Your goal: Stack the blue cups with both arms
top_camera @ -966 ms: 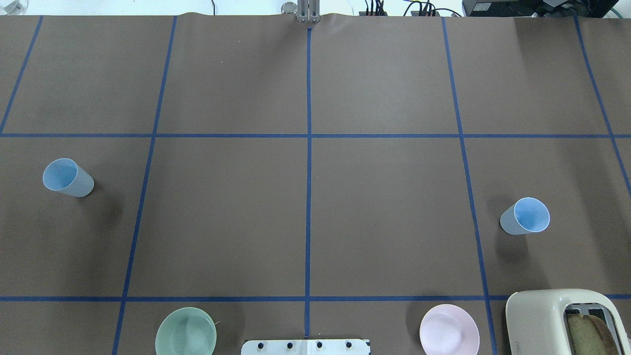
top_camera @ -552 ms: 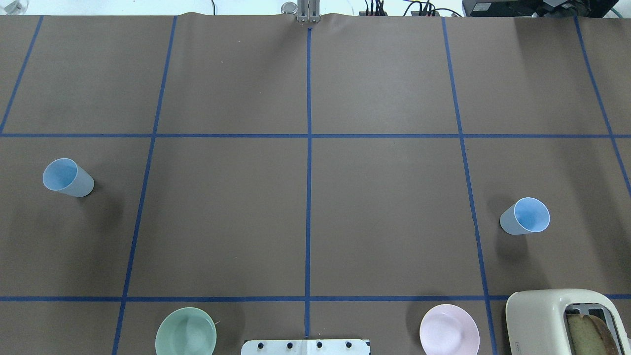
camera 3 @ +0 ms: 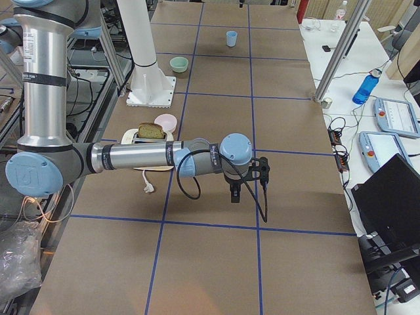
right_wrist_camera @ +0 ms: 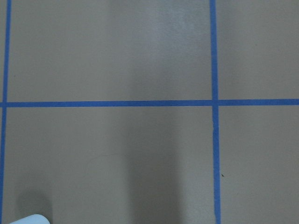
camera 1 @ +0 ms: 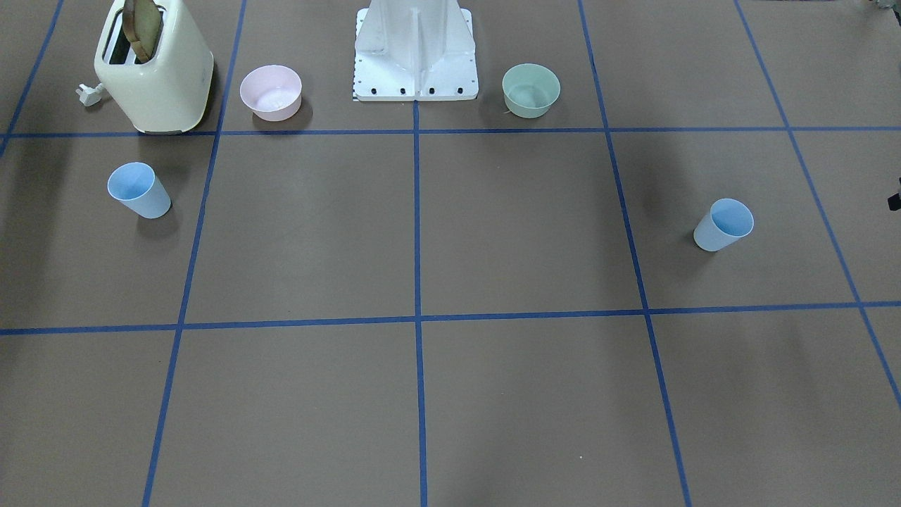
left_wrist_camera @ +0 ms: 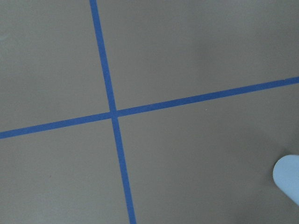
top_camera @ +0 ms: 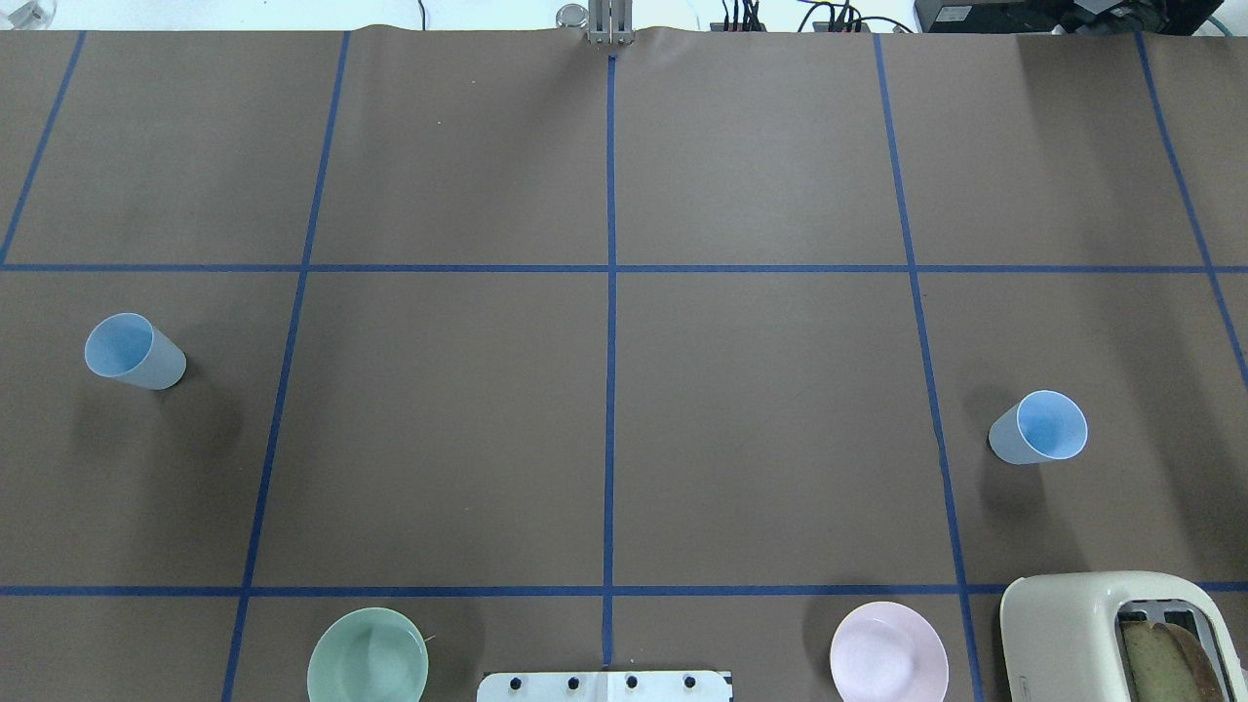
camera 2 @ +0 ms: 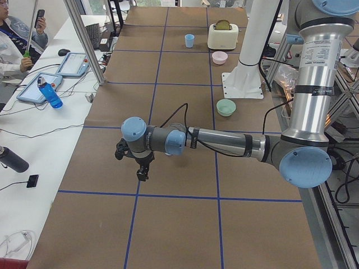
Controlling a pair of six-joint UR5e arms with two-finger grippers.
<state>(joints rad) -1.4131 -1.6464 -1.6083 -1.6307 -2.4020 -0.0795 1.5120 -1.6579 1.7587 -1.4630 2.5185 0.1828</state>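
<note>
**Item 1, left blue cup (top_camera: 134, 351).** You are looking at a small tapered tumbler with no handle, pale blue outside and deeper blue inside. It is standing upright, mouth up, at 9 o'clock from the centre of the bench (top_camera: 760, 419) in the overhead view.

**Item 2, right blue cup (top_camera: 1039, 427).** This is an identical tumbler, also standing upright, between 3 and 4 o'clock from centre. It is sitting well apart from the first cup.

**Item 3, left end effector (camera 2: 143, 176).** It is hanging fingers-down over the bench. You are seeing it only from the side, but it is fully opened. Both cups are standing free of it.

**Item 4, right end effector (camera 3: 236, 199).** It is likewise pointing down over the bench, also fully opened. It is gripping neither cup.

**Item 5, sundries.** A green bowl (top_camera: 368, 656) is sitting at 7 o'clock and a pink bowl (top_camera: 888, 653) at 5 o'clock. A cream toaster (top_camera: 1072, 624) holding a bread slice (top_camera: 1170, 658) is standing near the right cup's 6 o'clock.
</note>
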